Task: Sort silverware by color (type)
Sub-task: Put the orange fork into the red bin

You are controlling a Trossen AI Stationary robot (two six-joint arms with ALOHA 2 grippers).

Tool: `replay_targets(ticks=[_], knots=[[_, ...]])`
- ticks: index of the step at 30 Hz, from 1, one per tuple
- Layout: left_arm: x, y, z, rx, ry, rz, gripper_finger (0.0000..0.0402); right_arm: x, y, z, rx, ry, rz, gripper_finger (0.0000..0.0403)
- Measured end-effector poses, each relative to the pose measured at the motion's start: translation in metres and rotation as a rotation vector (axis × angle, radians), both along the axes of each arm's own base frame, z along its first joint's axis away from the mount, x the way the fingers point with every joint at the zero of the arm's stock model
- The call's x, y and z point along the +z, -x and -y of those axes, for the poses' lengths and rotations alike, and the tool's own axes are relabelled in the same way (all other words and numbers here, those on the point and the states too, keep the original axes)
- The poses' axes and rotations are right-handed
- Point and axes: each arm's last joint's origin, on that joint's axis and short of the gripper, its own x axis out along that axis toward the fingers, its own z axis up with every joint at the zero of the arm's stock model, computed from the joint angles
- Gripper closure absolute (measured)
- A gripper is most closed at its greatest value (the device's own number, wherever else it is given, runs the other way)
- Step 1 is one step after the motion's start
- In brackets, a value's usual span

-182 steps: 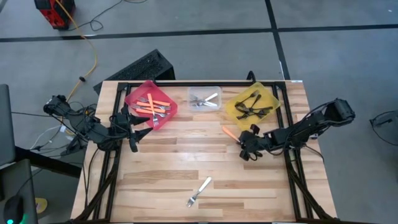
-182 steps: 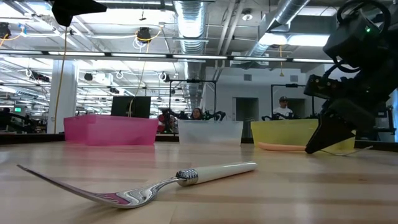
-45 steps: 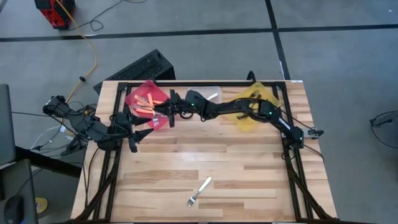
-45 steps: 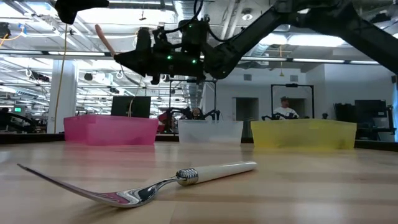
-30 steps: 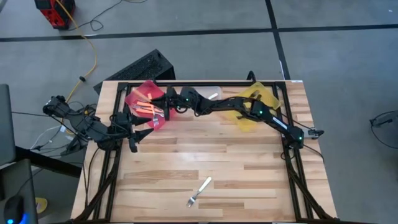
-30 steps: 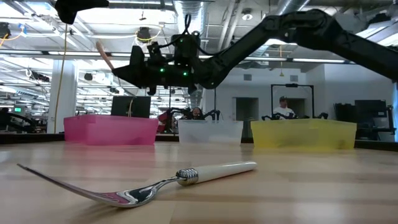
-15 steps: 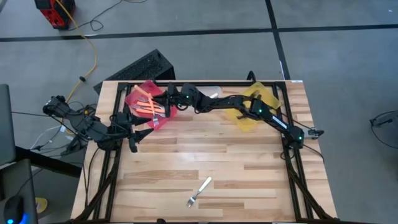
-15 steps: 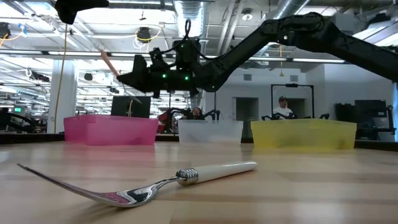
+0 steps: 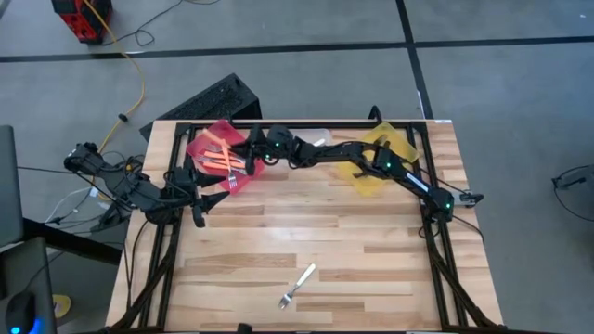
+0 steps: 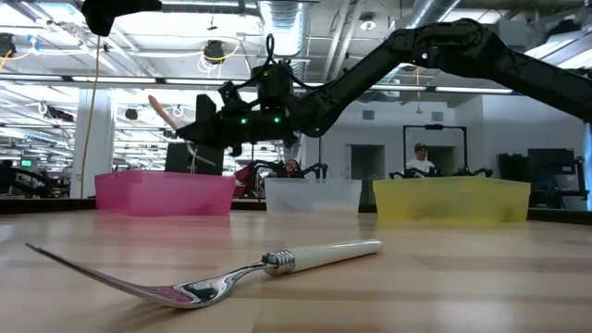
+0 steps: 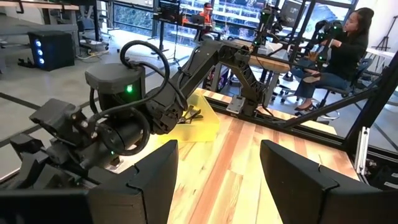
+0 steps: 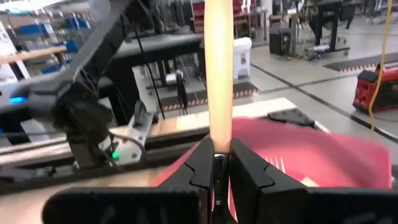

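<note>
My right gripper [image 10: 198, 126] reaches across the far side of the table and hovers above the red bin [image 9: 221, 154], shut on an orange-handled fork [image 10: 166, 112]. Several more orange-handled forks [image 9: 219, 163] lie in that bin. A white-handled fork [image 9: 297, 286] lies flat on the wood near the front edge; the low view shows its tines [image 10: 111, 282] bowed against the table. My left gripper [image 9: 199, 202] waits open at the table's left edge, with nothing between its fingers. My right gripper pinches the orange-handled fork between its two fingers [image 12: 202, 163], which hide the part they are on. The orange handle [image 12: 218, 93] sticks out beyond the fingertips, roughly along them. The fingers come about level from the table's right. The fork is lifted clear above the red bin, handle slanting up.
A clear bin [image 10: 313, 196] stands in the middle of the far edge, with a yellow bin [image 9: 379, 158] holding dark forks to its right. My right arm [image 9: 371, 160] spans over both. The wood between the bins and the white fork is bare. People sit beyond the table.
My right gripper has sunk a little over the red bin and tipped downward, staying shut on the fork. The fork's orange handle now stands lower and leans flatter than a second ago.
</note>
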Motion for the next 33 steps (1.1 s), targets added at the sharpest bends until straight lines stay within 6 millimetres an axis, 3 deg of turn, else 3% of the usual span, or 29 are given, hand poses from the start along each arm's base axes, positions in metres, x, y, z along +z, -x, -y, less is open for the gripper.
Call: replay_targets(ticks=[16, 25, 33], knots=[[0.000, 0.000, 0.000, 0.000, 0.001, 0.000, 0.0189, -0.005, 0.000, 0.001, -0.028, 0.033, -0.055, 0.0349], [-0.001, 0.000, 0.000, 0.001, -0.002, -0.006, 0.0189, -0.048, -0.003, 0.003, -0.025, -0.036, -0.040, 0.0349], [-0.001, 0.000, 0.000, 0.001, -0.002, -0.007, 0.0189, -0.048, -0.004, 0.003, -0.021, -0.041, -0.039, 0.0349]])
